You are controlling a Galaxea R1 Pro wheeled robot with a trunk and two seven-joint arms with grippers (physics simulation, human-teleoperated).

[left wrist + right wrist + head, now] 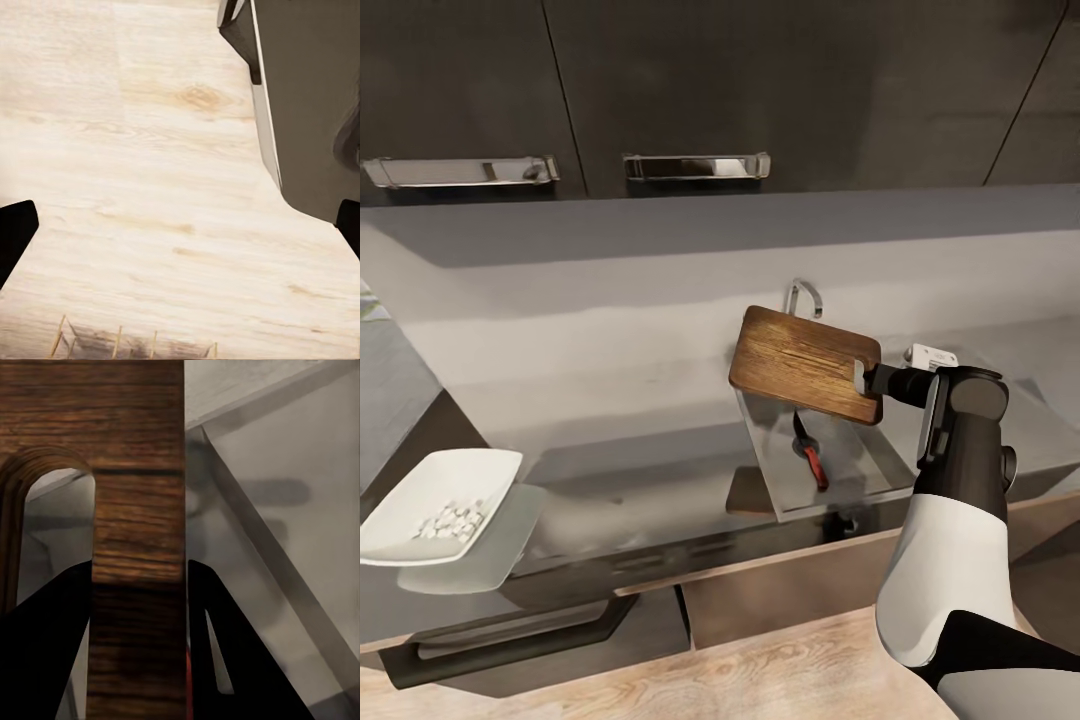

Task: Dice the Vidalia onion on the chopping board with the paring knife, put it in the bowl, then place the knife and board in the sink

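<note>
My right gripper (868,380) is shut on the handle end of the dark brown chopping board (805,364), which hangs tilted in the air above the sink (865,470). The paring knife (810,452), red handle and dark blade, lies on the sink's floor under the board. In the right wrist view the board (139,510) stands between the two black fingers (45,652), its slot hole beside them. At the far left the white bowl (420,490) rests on the grey countertop (610,400) with the diced onion (452,521) inside. My left gripper (180,232) is open over the wooden floor.
The curved chrome tap (805,296) rises just behind the held board. Dark wall cabinets with metal handles (695,166) hang above the counter. A pale reflection (485,550) lies under the bowl at the counter's front edge. Light wooden floor (150,187) lies below.
</note>
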